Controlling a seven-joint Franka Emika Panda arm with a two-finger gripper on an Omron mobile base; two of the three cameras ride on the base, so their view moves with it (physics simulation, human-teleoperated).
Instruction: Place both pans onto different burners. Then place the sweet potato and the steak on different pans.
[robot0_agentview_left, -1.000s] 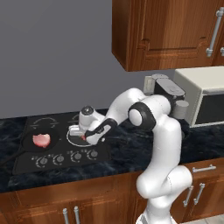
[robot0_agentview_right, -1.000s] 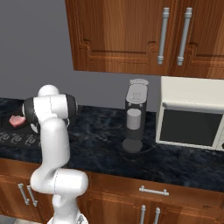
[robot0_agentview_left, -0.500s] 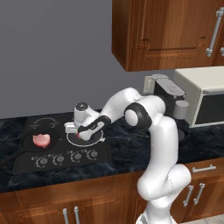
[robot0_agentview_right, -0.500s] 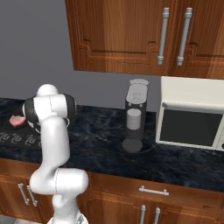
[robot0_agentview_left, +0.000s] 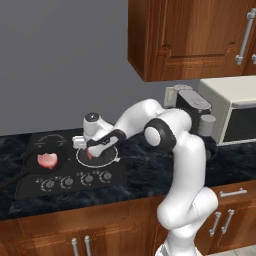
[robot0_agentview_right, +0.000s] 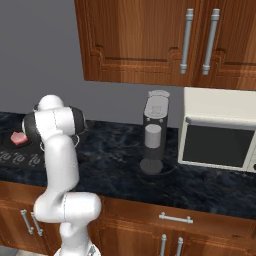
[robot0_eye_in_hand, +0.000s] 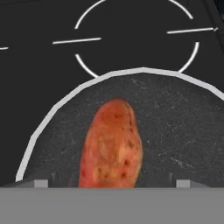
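Note:
The reddish-orange sweet potato (robot0_eye_in_hand: 111, 146) lies in the dark pan with the pale silvery rim (robot0_eye_in_hand: 175, 122), which sits on the black cooktop (robot0_agentview_left: 65, 186) at its right side. My gripper (robot0_agentview_left: 93, 150) hovers low over that pan (robot0_agentview_left: 108, 159), open, with its tips far apart on either side of the sweet potato and not touching it. To the left, the pink steak (robot0_agentview_left: 48, 160) rests in the matte black pan (robot0_agentview_left: 31, 164), whose long handle points to the front left. The steak (robot0_agentview_right: 19, 138) also shows past my arm in the right base view. A bare burner ring (robot0_eye_in_hand: 83, 65) lies just beyond the rimmed pan.
Round knobs (robot0_agentview_left: 75, 180) line the cooktop's front edge. A coffee machine (robot0_agentview_left: 192, 107) and a white microwave (robot0_agentview_left: 235, 110) stand on the dark counter to the right. Wooden cabinets (robot0_agentview_left: 185, 35) hang overhead.
The gripper has come down over the rimmed pan and opened. It has let go of the sweet potato, which now rests in that pan.

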